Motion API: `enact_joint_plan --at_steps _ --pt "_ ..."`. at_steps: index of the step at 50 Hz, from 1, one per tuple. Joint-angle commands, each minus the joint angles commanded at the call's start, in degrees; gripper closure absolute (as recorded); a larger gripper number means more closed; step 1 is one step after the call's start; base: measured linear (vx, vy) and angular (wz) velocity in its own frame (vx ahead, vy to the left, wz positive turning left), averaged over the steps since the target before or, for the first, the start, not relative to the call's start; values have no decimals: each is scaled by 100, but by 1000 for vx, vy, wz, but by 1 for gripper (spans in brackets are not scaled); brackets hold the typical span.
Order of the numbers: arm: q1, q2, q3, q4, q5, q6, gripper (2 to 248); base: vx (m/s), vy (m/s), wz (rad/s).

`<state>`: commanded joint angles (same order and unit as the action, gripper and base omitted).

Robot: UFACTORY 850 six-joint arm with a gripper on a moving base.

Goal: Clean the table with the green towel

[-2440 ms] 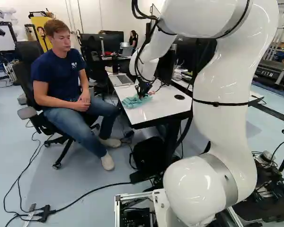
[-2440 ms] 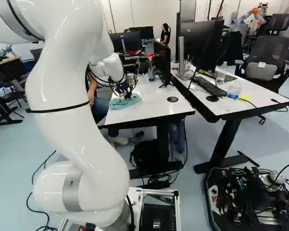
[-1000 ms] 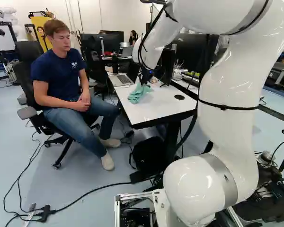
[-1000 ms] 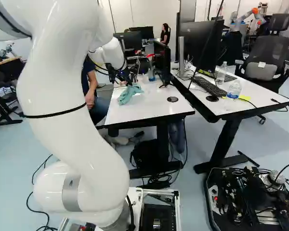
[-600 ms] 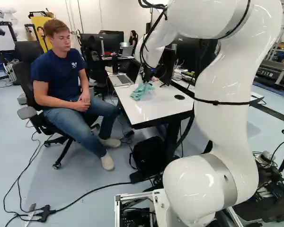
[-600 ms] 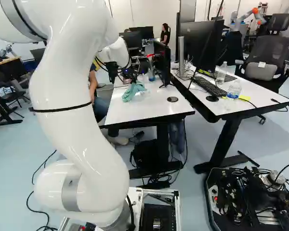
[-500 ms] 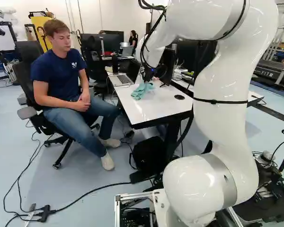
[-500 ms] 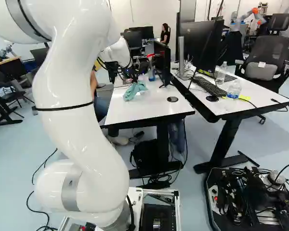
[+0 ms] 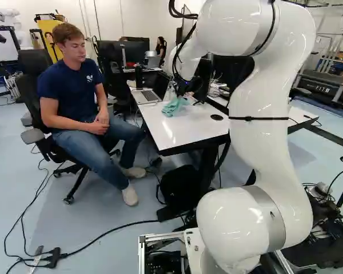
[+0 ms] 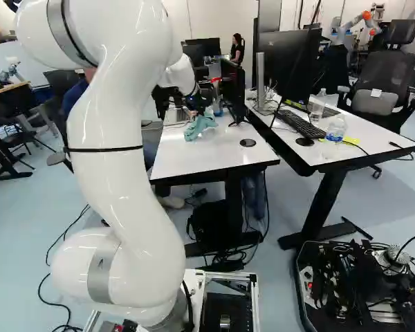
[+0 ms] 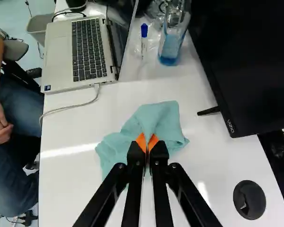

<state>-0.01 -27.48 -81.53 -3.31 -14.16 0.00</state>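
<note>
from my remote seat: my white arm (image 9: 268, 108) rises from about five o'clock in the left base view and reaches over a white table (image 9: 188, 134), its black gripper (image 9: 183, 93) near twelve o'clock, above that view's middle.

in the wrist view, taking twelve o'clock as straight ahead of the fingers, the gripper (image 11: 146, 144) is nearly closed, its two orange pads (image 11: 140, 142) pinching a raised fold of the green towel (image 11: 157, 119). the towel is rumpled rather than flat, its loose parts spreading over the tabletop around the fingertips, mostly from ten o'clock round to two. in both base views it sits near twelve o'clock, on the table's far half.

ahead at eleven o'clock is an open laptop (image 11: 61, 56), a pale cable (image 11: 68, 109) running from its near corner. a blue-capped marker (image 11: 144, 41) is at twelve. just past one o'clock stands a clear bottle (image 11: 171, 46) of blue liquid. a black monitor (image 11: 255, 80) is at two, and a round black disc (image 11: 249, 199) is in the tabletop at four.

at two o'clock in the right base view, a second desk (image 10: 325, 159) bears a keyboard (image 10: 302, 124) and two clear plastic bottles (image 10: 336, 130).
</note>
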Motion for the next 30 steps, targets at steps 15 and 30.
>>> enact_joint_plan --at_steps 15,30 --pt "-113 -326 -425 0 0 0 225 0 0 0" --pt "-125 -483 -488 0 0 0 225 0 0 0"
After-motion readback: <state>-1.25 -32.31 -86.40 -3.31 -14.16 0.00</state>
